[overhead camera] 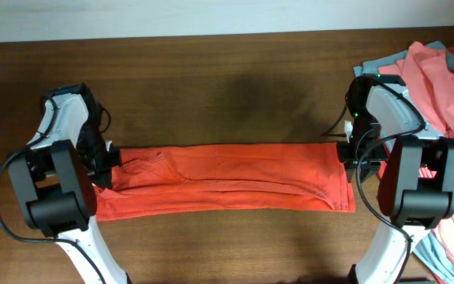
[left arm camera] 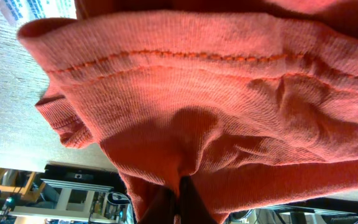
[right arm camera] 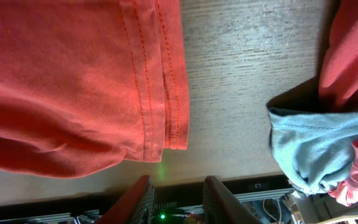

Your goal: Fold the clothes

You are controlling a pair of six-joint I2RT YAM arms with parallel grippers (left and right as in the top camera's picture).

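T-shirt, orange-red, one end in left hand

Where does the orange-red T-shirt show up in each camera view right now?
Overhead: the orange-red T-shirt lies as a long band across mid-table, between the two arms.
Left wrist: the shirt fills most of the frame.
Right wrist: the shirt covers the left half, stitched hem facing centre.
Shared landmark: the wooden table.

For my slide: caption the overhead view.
Orange-red shirt folded into a strip between left gripper and right gripper.
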